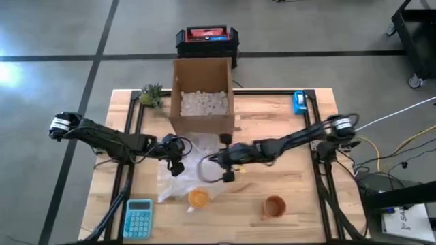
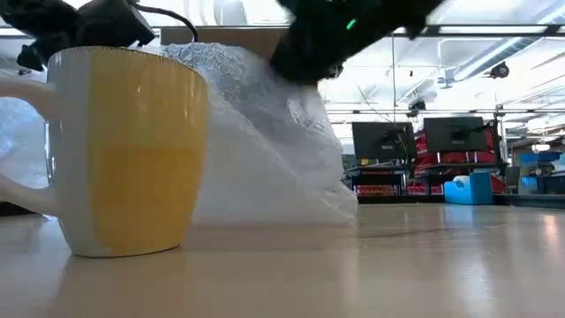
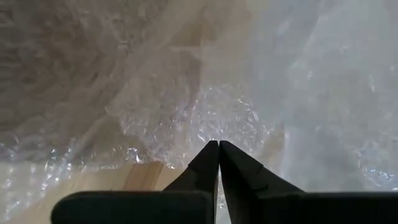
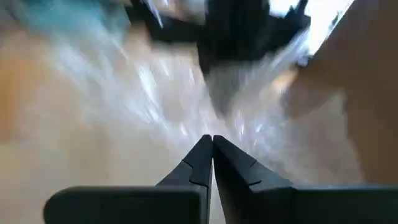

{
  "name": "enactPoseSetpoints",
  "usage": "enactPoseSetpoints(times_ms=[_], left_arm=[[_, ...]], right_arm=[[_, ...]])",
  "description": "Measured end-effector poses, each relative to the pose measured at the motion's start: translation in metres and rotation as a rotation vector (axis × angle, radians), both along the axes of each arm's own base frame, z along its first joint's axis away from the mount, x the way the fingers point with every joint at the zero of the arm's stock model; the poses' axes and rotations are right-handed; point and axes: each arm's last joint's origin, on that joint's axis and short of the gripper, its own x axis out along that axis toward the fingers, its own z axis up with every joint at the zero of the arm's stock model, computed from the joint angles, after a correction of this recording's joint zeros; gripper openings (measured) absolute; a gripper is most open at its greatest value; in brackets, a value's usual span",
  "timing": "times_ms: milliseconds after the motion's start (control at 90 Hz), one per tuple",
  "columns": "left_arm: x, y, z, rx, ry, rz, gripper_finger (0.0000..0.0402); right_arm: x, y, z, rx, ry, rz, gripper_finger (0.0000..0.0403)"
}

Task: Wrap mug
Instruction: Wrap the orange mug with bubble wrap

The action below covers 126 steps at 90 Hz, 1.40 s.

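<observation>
Both jaws are pinched on the bubble wrap (image 1: pixel 194 160): left gripper (image 1: pixel 176 163) at its left edge, right gripper (image 1: pixel 226 162) at its right. The yellow mug (image 1: pixel 198 198) stands just nearer on the worktop (image 1: pixel 286 136). The sheet is seemingly being spread; next, draw it over the mug.

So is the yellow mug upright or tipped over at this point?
Upright. The low view shows the yellow mug standing on its base on the table, rim level, with the bubble wrap raised behind it.
</observation>
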Motion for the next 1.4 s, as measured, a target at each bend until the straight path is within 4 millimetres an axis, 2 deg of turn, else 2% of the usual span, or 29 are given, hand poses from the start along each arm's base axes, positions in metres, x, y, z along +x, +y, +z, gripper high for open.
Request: enactPoseSetpoints(times_ms=[89,156,244,344,511,656,833,989,1111,1222,1311,1400], left_arm=[[-0.001,0.000,-0.001,-0.010,0.009,0.008,0.0000],[-0.003,0.000,-0.002,-0.034,0.041,0.012,0.0000],[-0.009,0.000,-0.006,-0.054,0.109,0.031,0.0000],[-0.017,0.001,-0.012,-0.060,0.204,0.064,0.0000],[-0.026,0.002,-0.019,-0.048,0.280,0.078,0.0000],[-0.030,0.002,-0.024,-0.045,0.297,0.084,0.0000],[-0.034,0.003,-0.030,-0.059,0.305,0.119,0.0000],[-0.031,0.003,-0.023,-0.057,0.291,0.104,0.0000],[-0.015,0.001,0.007,-0.047,0.162,0.055,0.0000],[-0.001,0.000,0.034,0.000,0.029,0.027,0.0000],[0.009,-0.001,0.052,0.025,-0.080,-0.003,0.0000],[0.018,-0.002,0.059,0.045,-0.166,-0.033,0.0000]], right_arm=[[0.005,-0.010,-0.015,-0.171,0.244,-0.133,0.0000],[0.000,-0.014,-0.020,-0.192,0.383,-0.191,0.0000],[-0.016,-0.015,-0.021,-0.169,0.514,-0.267,0.0000],[-0.042,-0.015,-0.026,-0.142,0.653,-0.359,0.0000],[-0.075,-0.014,-0.024,-0.076,0.710,-0.470,0.0000],[-0.098,-0.013,-0.018,0.098,0.729,-0.528,0.0000],[-0.133,-0.010,-0.005,0.305,0.772,-0.517,0.0000],[-0.152,-0.013,0.021,0.377,0.679,-0.499,0.0000],[-0.162,-0.015,0.050,0.411,0.542,-0.424,0.0000],[-0.161,-0.016,0.073,0.431,0.318,-0.338,0.0000],[-0.158,-0.015,0.080,0.438,0.167,-0.257,0.0000],[-0.152,-0.014,0.077,0.415,0.076,-0.190,0.0000]])
